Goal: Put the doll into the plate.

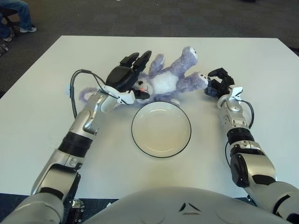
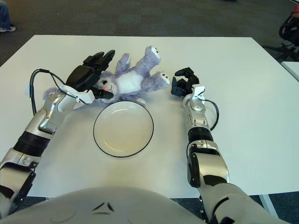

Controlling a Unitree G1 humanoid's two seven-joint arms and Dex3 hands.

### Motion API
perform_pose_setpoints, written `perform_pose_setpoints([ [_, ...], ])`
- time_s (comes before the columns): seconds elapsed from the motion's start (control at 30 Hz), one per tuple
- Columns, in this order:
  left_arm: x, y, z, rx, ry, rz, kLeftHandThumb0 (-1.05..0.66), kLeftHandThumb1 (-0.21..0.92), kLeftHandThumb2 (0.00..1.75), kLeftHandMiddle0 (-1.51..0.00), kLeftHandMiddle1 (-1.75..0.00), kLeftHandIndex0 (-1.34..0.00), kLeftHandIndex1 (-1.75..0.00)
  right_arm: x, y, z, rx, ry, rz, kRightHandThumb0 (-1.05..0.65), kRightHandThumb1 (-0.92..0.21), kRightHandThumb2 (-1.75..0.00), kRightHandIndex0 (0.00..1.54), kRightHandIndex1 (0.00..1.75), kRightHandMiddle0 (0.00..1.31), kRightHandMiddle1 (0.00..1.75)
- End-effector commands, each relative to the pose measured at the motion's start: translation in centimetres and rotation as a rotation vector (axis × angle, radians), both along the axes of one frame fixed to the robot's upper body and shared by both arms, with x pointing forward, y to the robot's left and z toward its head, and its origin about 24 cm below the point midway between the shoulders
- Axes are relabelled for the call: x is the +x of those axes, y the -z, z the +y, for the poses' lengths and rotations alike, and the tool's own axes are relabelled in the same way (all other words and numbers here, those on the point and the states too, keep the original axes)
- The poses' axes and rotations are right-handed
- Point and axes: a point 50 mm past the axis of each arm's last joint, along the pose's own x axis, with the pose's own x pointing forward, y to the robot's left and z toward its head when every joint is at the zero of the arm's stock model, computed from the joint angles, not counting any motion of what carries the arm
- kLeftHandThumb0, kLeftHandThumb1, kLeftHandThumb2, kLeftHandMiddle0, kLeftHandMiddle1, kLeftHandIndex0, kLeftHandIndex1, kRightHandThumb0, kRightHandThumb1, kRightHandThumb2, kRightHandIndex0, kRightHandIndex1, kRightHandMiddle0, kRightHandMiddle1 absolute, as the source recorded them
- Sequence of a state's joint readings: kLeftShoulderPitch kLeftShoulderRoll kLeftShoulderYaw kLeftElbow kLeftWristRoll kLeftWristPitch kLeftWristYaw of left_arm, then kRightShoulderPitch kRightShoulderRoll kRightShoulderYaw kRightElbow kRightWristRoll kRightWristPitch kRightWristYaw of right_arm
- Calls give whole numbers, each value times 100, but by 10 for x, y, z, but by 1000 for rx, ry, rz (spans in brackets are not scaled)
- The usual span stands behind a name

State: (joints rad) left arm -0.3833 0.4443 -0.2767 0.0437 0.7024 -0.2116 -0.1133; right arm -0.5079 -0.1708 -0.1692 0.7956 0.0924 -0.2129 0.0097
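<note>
The purple-and-white plush bunny doll (image 1: 163,81) lies on its back on the white table (image 1: 42,102), just beyond the black-rimmed white round plate (image 1: 161,129). The left hand (image 1: 125,77) covers its head, fingers spread (thumb under the face). The right hand (image 1: 218,84) curls beside one foot.

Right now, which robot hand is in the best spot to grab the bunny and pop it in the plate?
Probably the left hand. Its open fingers sit over the doll's head, just behind the plate. The right hand only shows beside one foot, farther from the plate.
</note>
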Motion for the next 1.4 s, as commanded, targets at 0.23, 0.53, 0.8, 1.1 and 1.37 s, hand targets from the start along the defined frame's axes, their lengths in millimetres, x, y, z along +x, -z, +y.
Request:
perform_pose_setpoints([
  [0.23,11,-4,-5,129,4,67,-99,90,25,-10,-5,0,0,-17,32,-2,12,10,153,-1,-31,-131,63,175,43,165],
  [0.53,28,-3,-7,279,135,260,-102,92,28,-9,-4,0,0,-18,31,-2,2,4,148,-1,-29,-132,64,175,46,163],
  [0.8,32,-3,-4,385,290,411,-105,92,50,-17,-8,0,0,-19,30,-2,-4,6,150,-1,-29,-132,64,175,46,163],
  [1.1,42,-3,5,507,284,508,-105,92,63,-2,-139,0,0,-19,29,-3,-4,4,149,-1,-29,-132,64,175,45,164],
  [1.37,45,-7,10,645,253,530,-105,92,66,-20,-172,-1,-1,-20,28,-4,-9,7,148,-1,-29,-133,64,175,46,164],
])
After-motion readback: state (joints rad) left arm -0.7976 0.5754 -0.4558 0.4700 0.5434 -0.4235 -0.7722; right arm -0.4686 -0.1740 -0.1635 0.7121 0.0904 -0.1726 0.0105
